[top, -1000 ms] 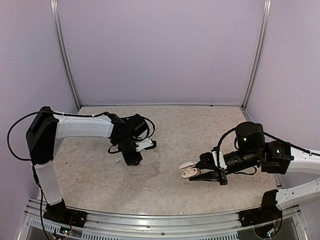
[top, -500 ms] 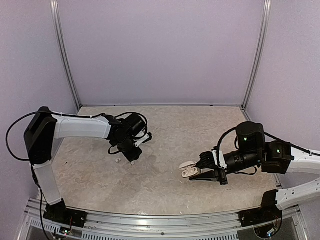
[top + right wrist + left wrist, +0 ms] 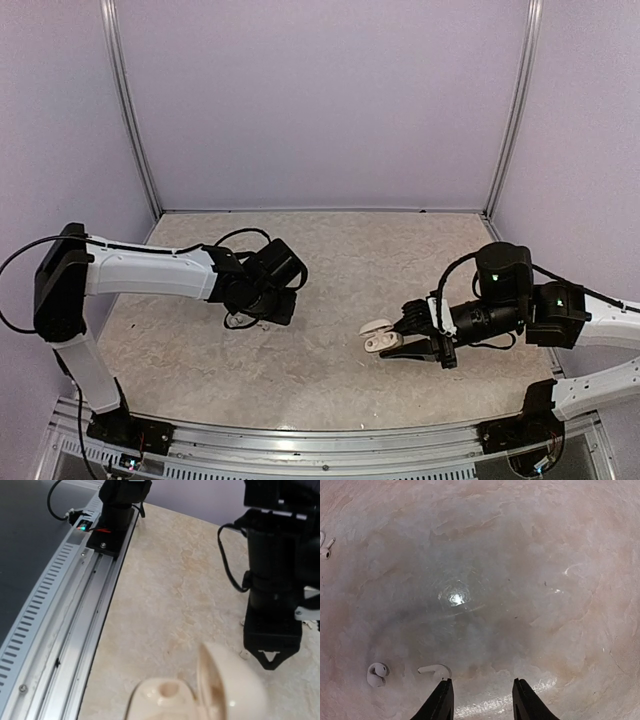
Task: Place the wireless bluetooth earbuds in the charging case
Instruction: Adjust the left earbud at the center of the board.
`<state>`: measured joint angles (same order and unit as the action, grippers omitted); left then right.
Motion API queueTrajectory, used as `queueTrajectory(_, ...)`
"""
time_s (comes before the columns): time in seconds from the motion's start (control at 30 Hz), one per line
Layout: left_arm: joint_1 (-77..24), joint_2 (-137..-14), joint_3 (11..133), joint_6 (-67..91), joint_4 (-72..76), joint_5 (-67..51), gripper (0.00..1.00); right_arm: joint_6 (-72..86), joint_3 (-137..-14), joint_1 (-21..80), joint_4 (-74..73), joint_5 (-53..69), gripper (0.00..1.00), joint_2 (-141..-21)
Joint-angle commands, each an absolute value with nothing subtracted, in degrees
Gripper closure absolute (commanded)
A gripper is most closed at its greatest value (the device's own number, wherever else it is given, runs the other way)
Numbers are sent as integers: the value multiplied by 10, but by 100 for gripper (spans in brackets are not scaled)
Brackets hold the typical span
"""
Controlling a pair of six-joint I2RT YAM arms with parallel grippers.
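Note:
In the left wrist view two small white earbuds lie on the tabletop, one [image 3: 377,673] at the lower left and one [image 3: 436,670] just beyond my left finger's tip. My left gripper [image 3: 481,681] is open and empty, pointing down close above the table. In the top view it [image 3: 272,303] only partly hides the earbuds. My right gripper [image 3: 398,345] is shut on the white charging case [image 3: 377,338] and holds it above the table. The case is open, with its base [image 3: 160,700] and raised lid [image 3: 230,685] filling the bottom of the right wrist view.
A third small white piece [image 3: 325,551] lies at the left edge of the left wrist view. The right wrist view shows the left arm [image 3: 272,580] standing over the table and the metal rail [image 3: 65,605] along the near edge. Purple walls enclose the table.
My left arm has stretched out and lifted, moving its gripper slightly right and away from the table; the small white piece seen beside it earlier is now partly covered. The right gripper with the case has barely moved.

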<state>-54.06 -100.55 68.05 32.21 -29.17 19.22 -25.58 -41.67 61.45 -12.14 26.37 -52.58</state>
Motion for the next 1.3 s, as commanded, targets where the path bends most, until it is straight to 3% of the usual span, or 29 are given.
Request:
queueTrajectory(0.0,-532,-1011,678,427,-308,227,54,-247,-414,619,-112,257,100,-510)
queueTrajectory(0.13,-518,-991,637,442,-261,195,48,-246,-410,621,-109,254,100,-505)
queueTrajectory(0.6,-482,-981,561,454,-161,119,45,-243,-409,621,-110,247,100,-504)
queueTrajectory(1.27,-497,-1025,564,511,-179,156,41,-241,-406,621,-109,243,100,-504)
